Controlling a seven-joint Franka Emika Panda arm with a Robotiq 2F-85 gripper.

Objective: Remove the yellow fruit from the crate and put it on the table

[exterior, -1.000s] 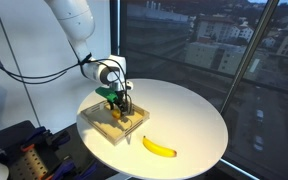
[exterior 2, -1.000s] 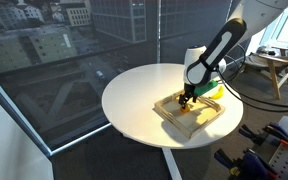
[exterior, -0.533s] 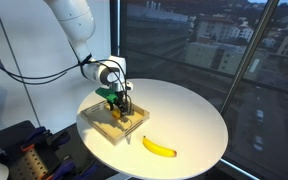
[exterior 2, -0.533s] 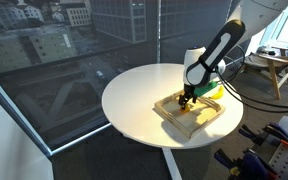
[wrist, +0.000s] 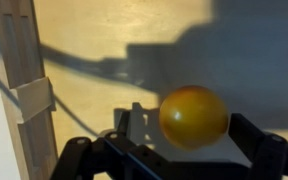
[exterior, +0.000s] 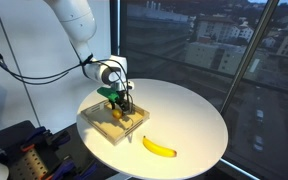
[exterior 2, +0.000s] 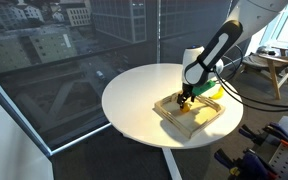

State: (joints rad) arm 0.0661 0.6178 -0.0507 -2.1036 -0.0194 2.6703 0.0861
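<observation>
Fruit, small, round and yellow (wrist: 194, 117), lay on the pale base of the shallow square crate (exterior: 106, 124), between the jaws of the black gripper (wrist: 179, 160). The gripper stood wide open and held nothing, set low so that closing would likely pinch the fruit. A long curved yellow banana (exterior: 159, 147) lay apart on the round white surface (exterior: 194, 115).

No visible change; tool (exterior: 122, 107) unmoved.
</observation>
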